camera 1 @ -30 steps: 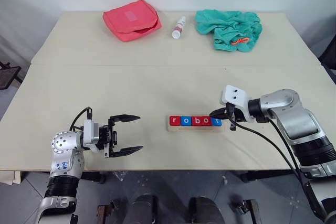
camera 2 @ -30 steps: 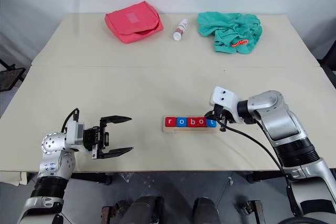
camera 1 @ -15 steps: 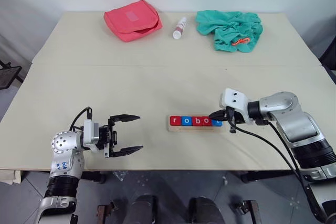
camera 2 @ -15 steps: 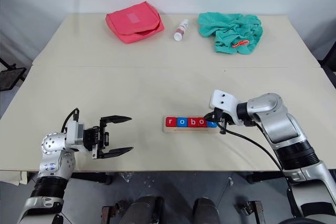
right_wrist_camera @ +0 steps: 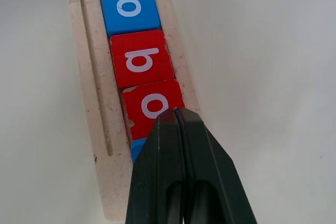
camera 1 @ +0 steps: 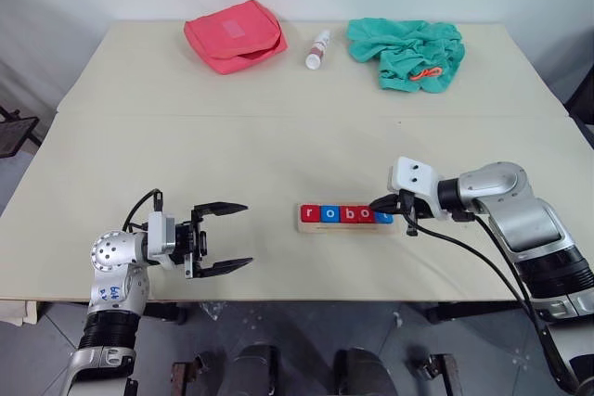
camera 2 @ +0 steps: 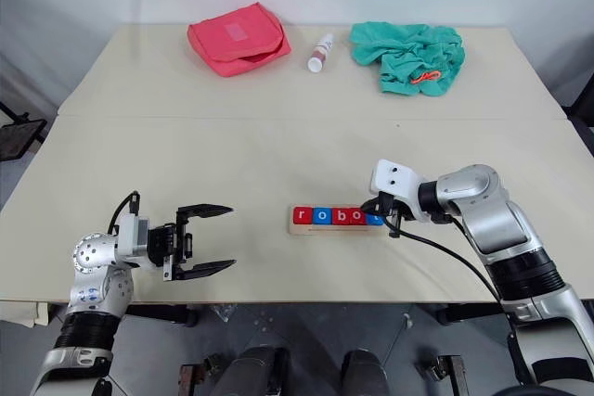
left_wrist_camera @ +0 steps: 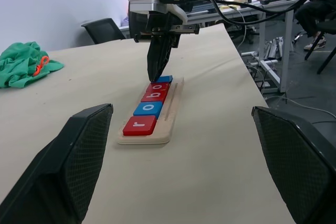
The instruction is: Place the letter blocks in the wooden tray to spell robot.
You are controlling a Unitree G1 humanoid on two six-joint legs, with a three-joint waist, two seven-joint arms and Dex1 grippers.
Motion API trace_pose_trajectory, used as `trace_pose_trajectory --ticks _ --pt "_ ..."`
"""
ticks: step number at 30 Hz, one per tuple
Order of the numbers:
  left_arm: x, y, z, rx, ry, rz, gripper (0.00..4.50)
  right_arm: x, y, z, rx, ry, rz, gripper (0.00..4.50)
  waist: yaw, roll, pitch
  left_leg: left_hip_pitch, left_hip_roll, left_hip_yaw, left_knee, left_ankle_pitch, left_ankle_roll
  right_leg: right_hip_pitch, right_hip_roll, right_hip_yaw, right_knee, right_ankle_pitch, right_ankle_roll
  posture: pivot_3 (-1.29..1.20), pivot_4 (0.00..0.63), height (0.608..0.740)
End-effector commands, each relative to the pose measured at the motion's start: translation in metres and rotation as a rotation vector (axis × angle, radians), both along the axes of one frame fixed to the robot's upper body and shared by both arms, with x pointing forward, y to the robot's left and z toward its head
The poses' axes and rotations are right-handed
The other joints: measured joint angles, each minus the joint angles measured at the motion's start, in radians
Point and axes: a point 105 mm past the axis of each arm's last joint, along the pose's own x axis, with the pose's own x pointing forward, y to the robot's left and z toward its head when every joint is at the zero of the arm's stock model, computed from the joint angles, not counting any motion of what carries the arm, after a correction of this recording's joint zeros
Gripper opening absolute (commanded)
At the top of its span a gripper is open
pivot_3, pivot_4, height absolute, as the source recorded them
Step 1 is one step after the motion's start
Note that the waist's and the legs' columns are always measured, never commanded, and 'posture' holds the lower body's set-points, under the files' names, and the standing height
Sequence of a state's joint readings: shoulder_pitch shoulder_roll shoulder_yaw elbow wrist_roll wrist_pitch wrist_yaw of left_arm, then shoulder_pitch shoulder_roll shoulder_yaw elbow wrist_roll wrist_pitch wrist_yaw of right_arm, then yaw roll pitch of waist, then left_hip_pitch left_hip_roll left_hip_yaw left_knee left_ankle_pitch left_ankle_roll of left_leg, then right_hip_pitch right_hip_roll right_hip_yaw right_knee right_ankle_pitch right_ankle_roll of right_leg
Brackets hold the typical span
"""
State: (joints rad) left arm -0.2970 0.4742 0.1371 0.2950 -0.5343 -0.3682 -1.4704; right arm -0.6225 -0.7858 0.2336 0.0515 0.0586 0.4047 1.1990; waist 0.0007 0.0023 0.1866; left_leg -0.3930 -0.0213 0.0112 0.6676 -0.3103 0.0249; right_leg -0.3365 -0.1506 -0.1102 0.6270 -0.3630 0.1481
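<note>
The wooden tray (camera 1: 345, 228) lies near the table's front middle. It holds five letter blocks in a row: red r (camera 1: 309, 214), blue o (camera 1: 329, 214), red b (camera 1: 347, 214), red o (camera 1: 365, 215) and blue t (camera 1: 382, 217). My right gripper (camera 1: 374, 202) is shut, and its tip hangs over the tray's right end, covering most of the blue t. The right wrist view has the closed tip (right_wrist_camera: 176, 112) at the edge of the second red o (right_wrist_camera: 155, 106). My left gripper (camera 1: 248, 234) stands open and empty to the left of the tray, pointing at it.
Along the table's far edge lie a pink pouch (camera 1: 233, 34), a small white bottle (camera 1: 316, 48) and a crumpled green cloth (camera 1: 406, 51). The table's front edge runs just below both grippers.
</note>
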Motion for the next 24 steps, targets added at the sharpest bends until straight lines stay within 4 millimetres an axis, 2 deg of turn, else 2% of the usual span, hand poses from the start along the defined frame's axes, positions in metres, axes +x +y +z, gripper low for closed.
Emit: trace_pose_trajectory --ticks 1,4,9,16,20,24 --pt "0.001 0.0 0.002 0.002 -0.018 0.004 4.5 0.0 -0.012 -0.009 -0.047 0.035 -0.037 0.02 0.0 0.0 0.0 0.0 0.0 0.0 0.0 0.0 0.0 0.0 0.0 0.0 0.0 0.0 0.0 0.0 0.15 0.74" --pt "0.001 0.0 0.002 0.002 -0.021 0.006 4.5 0.0 -0.012 -0.008 -0.064 0.018 -0.024 0.02 0.0 0.0 0.0 0.0 0.0 0.0 0.0 0.0 0.0 0.0 0.0 0.0 0.0 0.0 0.0 0.0 0.15 0.74" --pt "0.001 0.001 0.002 0.002 -0.023 0.009 4.5 0.002 0.007 0.017 0.024 -0.014 0.003 0.02 -0.002 0.0 0.0 0.0 0.0 0.0 0.0 0.0 0.0 0.0 0.0 0.0 0.0 0.0 0.0 0.0 0.15 0.74" --pt "0.0 0.001 0.002 -0.003 -0.022 0.014 4.5 0.011 -0.002 0.033 0.054 -0.046 -0.037 0.02 -0.003 0.0 0.0 0.0 0.0 0.0 -0.001 0.0 0.0 -0.001 0.0 0.0 0.0 0.0 0.0 0.0 0.15 0.74" --pt "0.0 0.0 0.001 -0.006 -0.019 0.016 4.5 0.015 -0.015 0.026 0.028 -0.033 -0.068 0.02 -0.003 0.0 0.0 0.0 0.0 0.001 -0.001 0.0 0.0 -0.001 0.0 0.0 0.0 0.0 0.0 0.0 0.15 0.74" --pt "0.0 -0.002 0.0 -0.009 -0.02 0.015 4.5 0.014 -0.017 0.011 0.011 0.002 -0.066 0.02 -0.004 0.0 0.0 0.0 0.0 0.001 -0.001 0.0 0.0 -0.001 0.0 0.0 0.0 0.0 0.0 0.0 0.15 0.74"
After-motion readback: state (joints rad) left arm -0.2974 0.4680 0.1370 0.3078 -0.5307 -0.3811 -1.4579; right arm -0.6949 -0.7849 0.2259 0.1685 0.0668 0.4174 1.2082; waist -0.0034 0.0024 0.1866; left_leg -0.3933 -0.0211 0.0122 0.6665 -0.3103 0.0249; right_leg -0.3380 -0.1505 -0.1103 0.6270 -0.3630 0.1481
